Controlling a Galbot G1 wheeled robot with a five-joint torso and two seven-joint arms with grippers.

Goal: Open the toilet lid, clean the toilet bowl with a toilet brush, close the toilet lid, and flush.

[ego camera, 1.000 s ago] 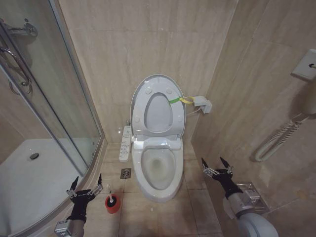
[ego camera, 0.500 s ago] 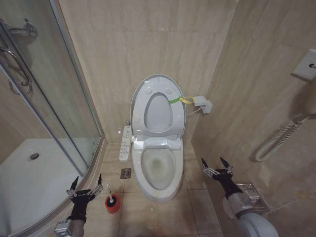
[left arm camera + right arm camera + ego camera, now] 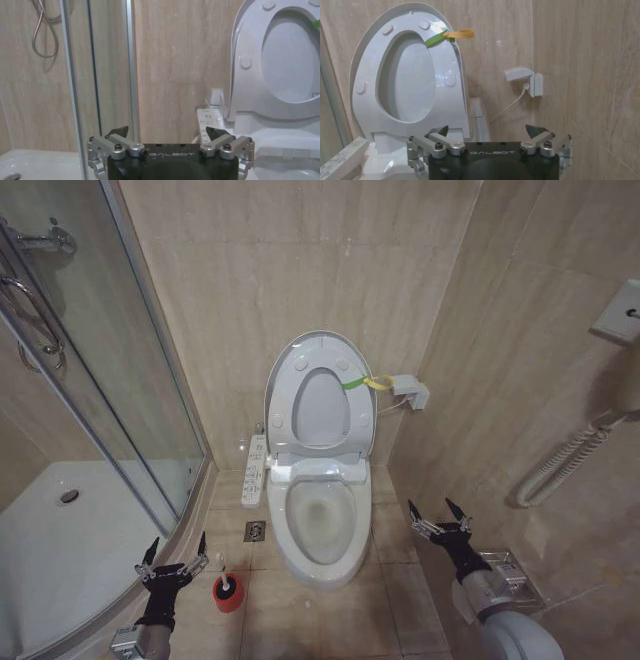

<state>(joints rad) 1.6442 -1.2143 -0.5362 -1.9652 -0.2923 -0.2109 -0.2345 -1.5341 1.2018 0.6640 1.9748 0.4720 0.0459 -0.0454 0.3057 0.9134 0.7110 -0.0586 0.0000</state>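
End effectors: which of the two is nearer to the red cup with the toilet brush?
The left end effector, open above the floor beside the shower glass; the toilet brush stands just next to it. The right end effector is across the toilet bowl.

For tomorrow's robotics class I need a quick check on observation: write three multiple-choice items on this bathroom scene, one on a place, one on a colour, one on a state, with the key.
1. Where does the toilet brush stand?
A. on the floor beside the toilet bowl, near the left gripper
B. inside the bowl
C. on the shower tray

2. What colour is the brush's holder cup?
A. white
B. blue
C. red

3. How is the toilet lid?
A. shut flat
B. raised against the wall
C. taken off

Key: 1 A, it sits on the tiles by the bowl's left side. 2 C, the cup shows red. 3 B, the lid stands upright with the seat ring, the bowl uncovered.
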